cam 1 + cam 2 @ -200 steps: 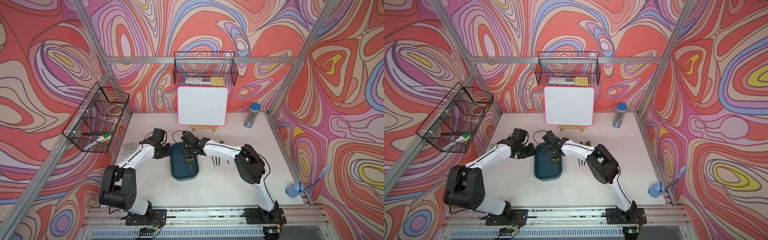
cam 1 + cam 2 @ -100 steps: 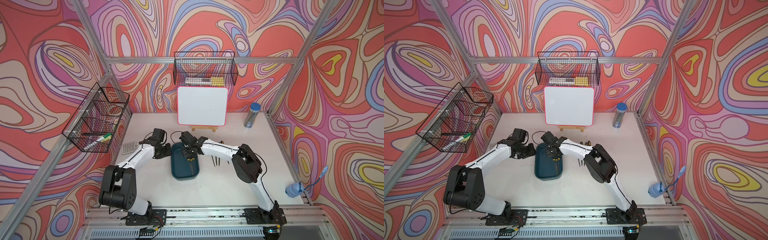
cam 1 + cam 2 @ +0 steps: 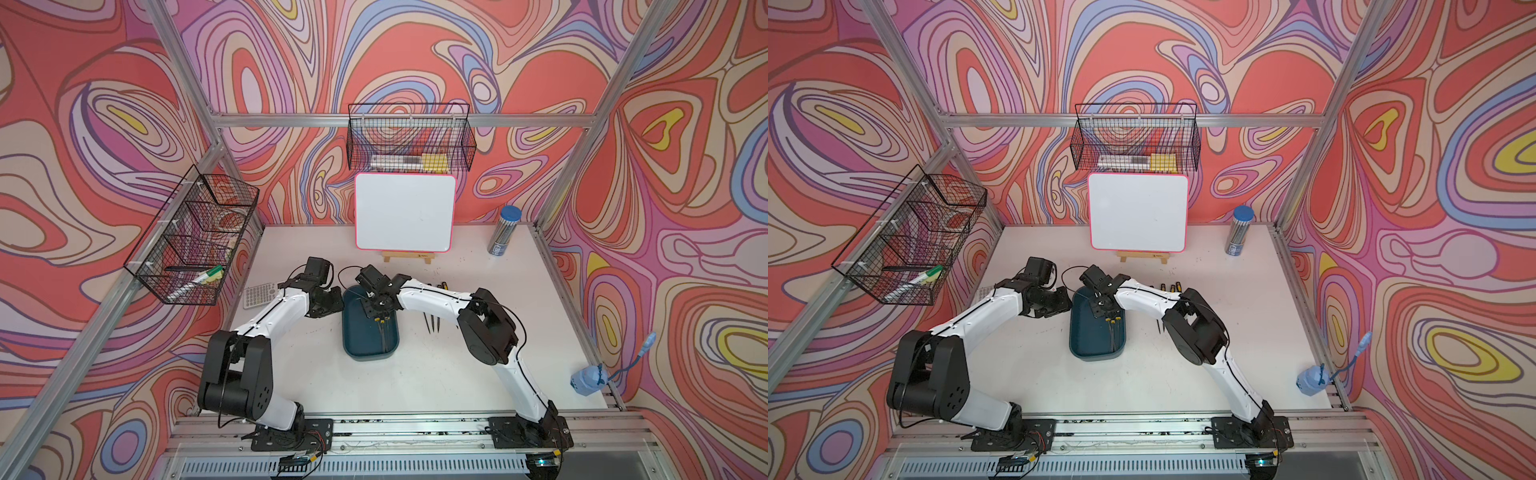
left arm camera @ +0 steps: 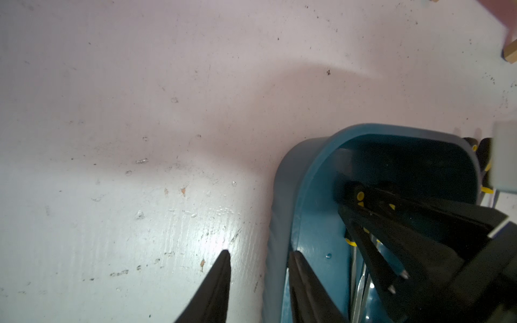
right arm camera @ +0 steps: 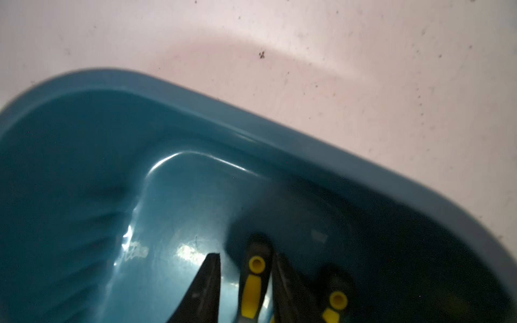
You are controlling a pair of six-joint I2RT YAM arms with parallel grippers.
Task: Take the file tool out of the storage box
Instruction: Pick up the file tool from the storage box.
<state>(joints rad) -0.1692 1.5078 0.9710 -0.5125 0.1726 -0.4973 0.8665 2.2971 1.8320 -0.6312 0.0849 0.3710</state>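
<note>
In both top views we get bright, even light from overhead. The bench (image 3: pixel 436 382) is pale, with only soft shade under the arms, and the frame posts bow toward the picture edges. Both wrist views are dimmer and softer. In the left wrist view, glare whitens the bench beside the storage box (image 4: pixel 277 209). In the right wrist view, streaks of glare cross the box floor, its far side sinks into dark, and the file tool (image 5: pixel 251 282) is blurred.

Teal storage box (image 3: pixel 360 338), blk/ylw file tool (image 5: pixel 253 282)
</note>
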